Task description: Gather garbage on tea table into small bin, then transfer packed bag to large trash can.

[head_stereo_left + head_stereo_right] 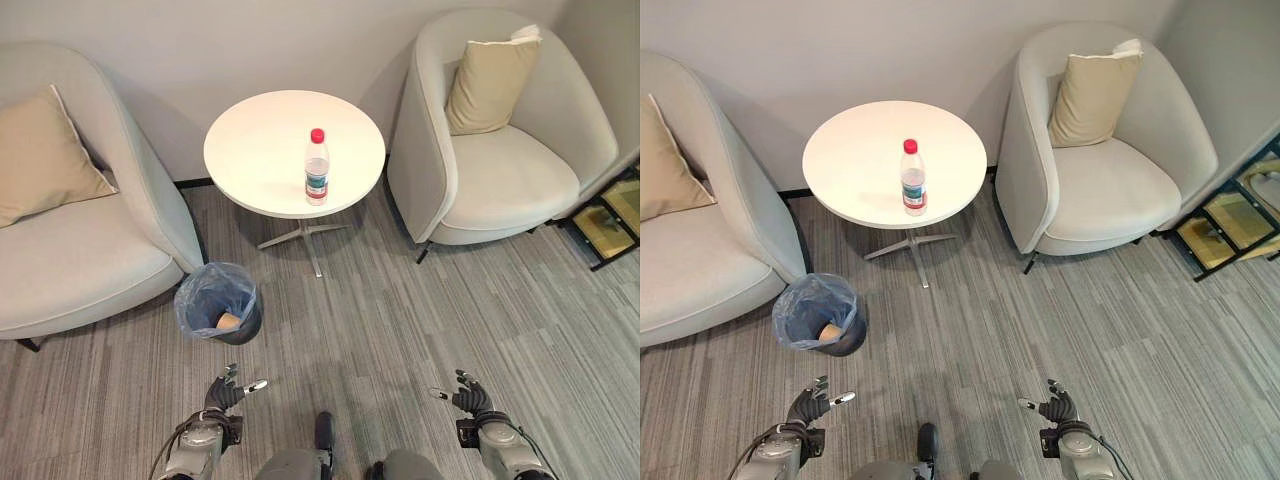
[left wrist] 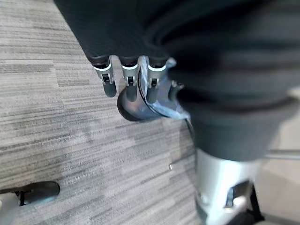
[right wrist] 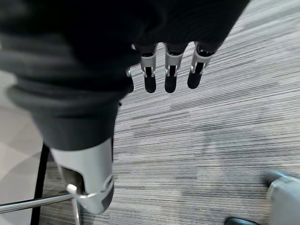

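Tbl (image 1: 260,150) w/ bottle (image 1: 316,168), hands (image 1: 228,392) far above

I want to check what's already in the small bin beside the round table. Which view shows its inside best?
The left eye view: it looks down into the small bin, showing its blue liner and a tan item inside. The right eye view shows nearly the same. The left wrist view catches only its dark side and some liner past the left robot hand.

Round white tea table (image 1: 260,150) carries clear plastic bottle with red cap (image 1: 316,168), upright, near front edge. Grey striped carpet floor (image 1: 420,320) carries small dark bin with blue bag (image 1: 217,302).
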Motion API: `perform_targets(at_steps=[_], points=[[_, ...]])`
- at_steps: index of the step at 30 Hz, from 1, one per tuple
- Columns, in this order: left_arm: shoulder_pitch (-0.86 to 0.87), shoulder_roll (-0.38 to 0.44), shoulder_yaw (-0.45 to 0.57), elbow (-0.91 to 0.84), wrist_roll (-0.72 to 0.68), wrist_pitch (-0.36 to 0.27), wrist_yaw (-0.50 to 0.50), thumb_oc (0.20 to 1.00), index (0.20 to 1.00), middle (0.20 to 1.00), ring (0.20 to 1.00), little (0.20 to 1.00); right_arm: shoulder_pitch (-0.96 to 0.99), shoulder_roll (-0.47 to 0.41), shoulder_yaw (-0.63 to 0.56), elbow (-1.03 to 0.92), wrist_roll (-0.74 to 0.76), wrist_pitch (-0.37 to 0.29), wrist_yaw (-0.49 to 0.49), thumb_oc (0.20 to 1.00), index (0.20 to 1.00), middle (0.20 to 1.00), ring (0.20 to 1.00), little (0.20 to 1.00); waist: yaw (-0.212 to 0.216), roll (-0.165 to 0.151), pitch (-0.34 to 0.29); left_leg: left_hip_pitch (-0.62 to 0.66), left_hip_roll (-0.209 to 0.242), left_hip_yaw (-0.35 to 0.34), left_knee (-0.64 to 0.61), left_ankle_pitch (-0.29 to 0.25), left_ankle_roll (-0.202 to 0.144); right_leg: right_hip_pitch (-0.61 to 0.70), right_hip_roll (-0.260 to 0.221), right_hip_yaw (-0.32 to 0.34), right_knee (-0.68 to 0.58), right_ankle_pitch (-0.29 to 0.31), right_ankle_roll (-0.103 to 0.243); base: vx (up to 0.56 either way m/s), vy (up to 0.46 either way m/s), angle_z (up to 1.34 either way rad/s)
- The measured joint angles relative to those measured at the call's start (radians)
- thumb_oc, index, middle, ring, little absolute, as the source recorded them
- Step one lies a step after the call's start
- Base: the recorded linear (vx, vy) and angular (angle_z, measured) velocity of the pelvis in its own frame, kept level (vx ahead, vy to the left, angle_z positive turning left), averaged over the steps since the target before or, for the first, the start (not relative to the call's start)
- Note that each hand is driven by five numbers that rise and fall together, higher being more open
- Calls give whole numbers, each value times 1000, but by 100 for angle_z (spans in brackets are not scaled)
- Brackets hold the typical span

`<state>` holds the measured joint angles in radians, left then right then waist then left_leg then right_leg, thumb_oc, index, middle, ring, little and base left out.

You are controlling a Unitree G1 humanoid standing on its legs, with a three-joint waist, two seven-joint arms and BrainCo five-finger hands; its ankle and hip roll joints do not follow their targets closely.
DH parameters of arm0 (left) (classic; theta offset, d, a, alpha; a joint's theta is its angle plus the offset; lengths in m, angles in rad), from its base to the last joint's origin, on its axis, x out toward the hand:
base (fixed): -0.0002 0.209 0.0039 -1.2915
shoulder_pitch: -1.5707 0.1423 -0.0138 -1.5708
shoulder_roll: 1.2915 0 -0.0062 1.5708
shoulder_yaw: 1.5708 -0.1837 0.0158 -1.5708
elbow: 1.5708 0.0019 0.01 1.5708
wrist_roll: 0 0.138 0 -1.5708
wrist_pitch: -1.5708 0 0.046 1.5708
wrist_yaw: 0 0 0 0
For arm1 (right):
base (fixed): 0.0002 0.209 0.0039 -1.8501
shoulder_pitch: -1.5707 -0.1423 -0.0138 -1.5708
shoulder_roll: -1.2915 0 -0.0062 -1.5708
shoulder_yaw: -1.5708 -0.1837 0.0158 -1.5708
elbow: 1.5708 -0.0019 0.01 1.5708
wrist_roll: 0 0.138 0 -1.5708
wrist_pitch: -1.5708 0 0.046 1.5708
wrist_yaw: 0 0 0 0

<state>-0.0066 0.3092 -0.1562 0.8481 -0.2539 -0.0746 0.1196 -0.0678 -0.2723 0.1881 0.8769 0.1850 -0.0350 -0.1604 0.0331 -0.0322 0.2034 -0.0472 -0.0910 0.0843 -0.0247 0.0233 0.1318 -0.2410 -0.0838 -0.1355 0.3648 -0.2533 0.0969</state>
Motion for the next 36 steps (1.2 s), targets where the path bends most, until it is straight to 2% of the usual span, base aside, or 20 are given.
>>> perform_targets(at_steps=[1,4,5,6,8,9,11,13,15,16,17,19,21,22,26,28,32,33,35,36], points=[[1,-2,0,13,0,0,0,1000,1000,1000,1000,1000,2,0,2,-1,0,0,0,1000,1000,1000,1000,1000,-1,2,1,12,9,-10,0,-8,-11,-32,11,5,-53,47,-7,243,-77,28],[8,-2,2,37,0,0,0,1000,1000,1000,1000,1000,27,0,9,1,0,1,0,1000,1000,1000,1000,1000,-8,-13,16,60,2,-51,1,-46,-18,-63,8,23,-223,208,16,208,-87,40],[9,-2,2,38,0,1,0,1000,1000,1000,1000,1000,28,0,9,1,0,1,0,1000,1000,1000,1000,1000,-15,-24,22,70,-2,-64,3,-56,-21,-62,5,28,-253,234,19,227,-155,47],[22,-3,2,36,0,0,0,1000,1000,1000,1000,1000,32,2,8,1,0,1,-1,1000,1000,1000,1000,1000,-18,-43,22,82,-6,-83,4,-65,-34,-58,4,27,-264,254,9,226,-155,60],[36,-14,-3,30,2,0,-2,1000,1000,1000,1000,1000,56,1,4,0,0,1,-1,1000,1000,1000,1000,1000,-33,-39,18,108,9,-131,19,-93,-55,-22,8,23,-252,306,-22,180,-160,81],[39,-18,-8,26,10,0,-2,1000,1000,1000,1000,1000,59,-7,-4,1,0,0,-1,1000,1000,1000,1000,1000,-23,-26,21,119,41,-138,45,-115,-89,15,22,-12,-266,376,-65,235,-236,84],[38,-25,-9,26,21,2,-3,1000,1000,1000,1000,1000,42,-23,-4,-1,1,-1,-2,1000,1000,1000,1000,1000,-32,1,22,97,66,-152,111,-119,-125,61,37,-70,-301,374,-97,140,-189,89],[14,-29,-10,22,22,0,-5,1000,1000,1000,1000,1000,24,-41,-4,-2,2,-3,-2,1000,1000,1000,1000,1000,-22,-5,23,45,72,-103,232,-114,-134,101,40,-98,-342,373,-116,110,-142,65],[4,-32,-11,23,21,2,-5,1000,1000,1000,1000,1000,-7,-57,-3,-18,3,-8,-5,1000,1000,1000,1000,1000,-22,-11,27,-9,84,-54,359,-108,-158,157,43,-120,-393,368,-152,86,-70,35],[4,-34,-11,23,21,1,-6,1000,1000,1000,1000,1000,-16,-60,-3,-21,3,-10,-6,1000,1000,1000,1000,1000,-20,-18,32,-28,96,-25,400,-111,-172,176,46,-129,-409,352,-180,79,-19,35],[1,-33,-16,22,21,2,-7,1000,1000,1000,1000,1000,-18,-61,-3,-21,3,-10,-7,1000,1000,1000,1000,1000,-26,-22,34,-40,114,12,404,-113,-175,199,50,-145,-429,350,-186,129,-3,25],[2,-33,-20,18,21,2,-8,1000,1000,1000,1000,1000,-30,-61,-2,-20,3,-8,-8,1000,1000,1000,1000,1000,-22,-25,38,-65,151,33,338,-118,-182,214,70,-156,-443,347,-184,161,8,17],[-5,-32,-32,21,22,4,-11,1000,1000,1000,1000,1000,-26,-60,-1,-15,3,-7,-8,1000,1000,1000,1000,1000,-24,-31,48,-80,160,37,188,-95,-216,226,76,-172,-449,336,-178,133,29,23],[-11,-31,-38,20,26,4,-12,1000,1000,1000,1000,1000,-25,-57,-1,2,4,-3,-10,1000,1000,1000,1000,1000,-25,-36,53,-94,167,41,134,-61,-238,234,82,-187,-448,328,-173,165,71,23],[-6,-37,-38,38,38,8,-13,1000,1000,1000,1000,1000,-10,-56,7,15,3,-2,-13,1000,1000,1000,1000,1000,-21,-36,59,-136,198,52,14,44,-263,285,115,-201,-453,280,-164,217,134,6],[-2,-38,-36,41,38,21,-12,1000,1000,1000,1000,1000,3,-56,4,18,2,0,-14,1000,1000,1000,1000,1000,-6,-23,60,-162,213,55,20,83,-256,314,129,-195,-453,271,-166,276,231,-20],[-2,-39,-36,68,39,22,-12,1000,1000,1000,1000,1000,41,-57,-2,17,-10,1,-13,1000,1000,1000,1000,1000,-4,19,22,-111,208,63,36,93,-234,378,124,-187,-438,241,-128,242,245,-7],[-6,-38,-36,74,39,22,-13,1000,1000,1000,1000,1000,40,-55,-2,17,-10,1,-12,1000,1000,1000,1000,1000,-4,21,19,-100,197,71,38,114,-195,375,108,-180,-406,217,-113,254,327,-11],[0,-36,-37,86,39,22,-14,1000,1000,1000,1000,1000,50,-43,-2,12,-11,1,-7,1000,1000,1000,1000,1000,-6,9,9,-53,151,96,36,87,-115,359,50,-144,-303,164,-73,178,265,-9],[2,-30,-36,86,39,22,-15,1000,1000,1000,1000,1000,50,-37,-1,7,-12,1,-2,1000,1000,1000,1000,1000,-10,-2,-2,-40,125,102,37,72,-93,348,14,-123,-249,140,-55,121,195,-6]])
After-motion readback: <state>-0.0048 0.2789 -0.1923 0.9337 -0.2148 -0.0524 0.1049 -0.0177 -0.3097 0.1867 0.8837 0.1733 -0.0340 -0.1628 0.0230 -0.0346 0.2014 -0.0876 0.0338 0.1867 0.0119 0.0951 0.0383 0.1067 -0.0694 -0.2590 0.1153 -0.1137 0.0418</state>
